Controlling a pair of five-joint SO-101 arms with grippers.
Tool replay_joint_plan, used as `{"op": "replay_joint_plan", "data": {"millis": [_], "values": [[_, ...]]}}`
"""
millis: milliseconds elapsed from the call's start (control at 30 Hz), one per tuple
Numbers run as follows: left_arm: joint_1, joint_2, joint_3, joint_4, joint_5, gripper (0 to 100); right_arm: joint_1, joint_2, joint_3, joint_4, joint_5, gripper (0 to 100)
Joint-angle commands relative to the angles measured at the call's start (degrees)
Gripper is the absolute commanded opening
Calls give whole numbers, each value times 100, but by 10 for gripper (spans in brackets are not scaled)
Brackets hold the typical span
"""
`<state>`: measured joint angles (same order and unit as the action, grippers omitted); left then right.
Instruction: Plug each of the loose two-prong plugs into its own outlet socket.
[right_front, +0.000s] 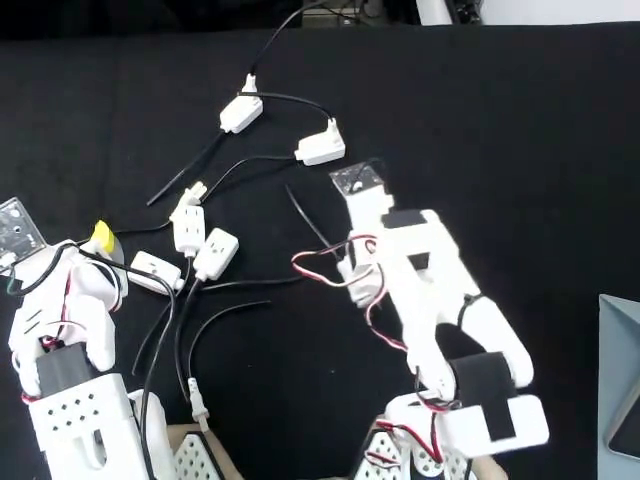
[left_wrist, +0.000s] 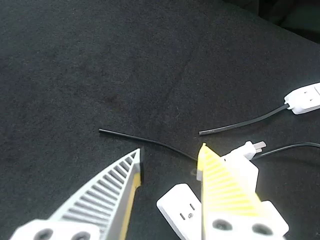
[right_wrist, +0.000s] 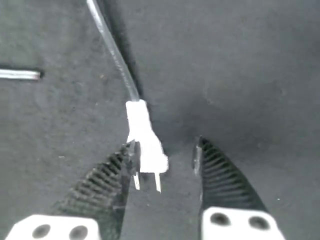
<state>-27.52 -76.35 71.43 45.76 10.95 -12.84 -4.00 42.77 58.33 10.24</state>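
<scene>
High view: the table (right_front: 520, 120) carries five white plug-or-socket blocks (right_front: 216, 253) on black cords, plus one small loose plug (right_front: 197, 402).
Left wrist view: left fingers (left_wrist: 222, 192) spread open. One socket (left_wrist: 181, 209) lies between them, one two-prong plug (left_wrist: 248, 147) just beyond the yellow fingertip, a second socket (left_wrist: 306, 97) well beyond.
Right wrist view: right fingers (right_wrist: 220, 175) open. One white plug (right_wrist: 144, 142) lies between them, close to one finger, contact unclear

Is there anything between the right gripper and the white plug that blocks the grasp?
Nothing visible blocks it. The white plug lies on the black cloth between the open fingers of the right gripper, near one finger, with only its own cable leading away.
</scene>
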Motion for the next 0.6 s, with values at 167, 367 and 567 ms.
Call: {"op": "replay_joint_plan", "data": {"millis": [167,367,567], "values": [[-4,-70,-31,-123,9,188,-404,602,-462,9,-316,81],[-4,-70,-31,-123,9,188,-413,629,-576,62,-299,18],[-4,-70,-31,-123,9,188,-431,620,-725,255,-308,90]]}}
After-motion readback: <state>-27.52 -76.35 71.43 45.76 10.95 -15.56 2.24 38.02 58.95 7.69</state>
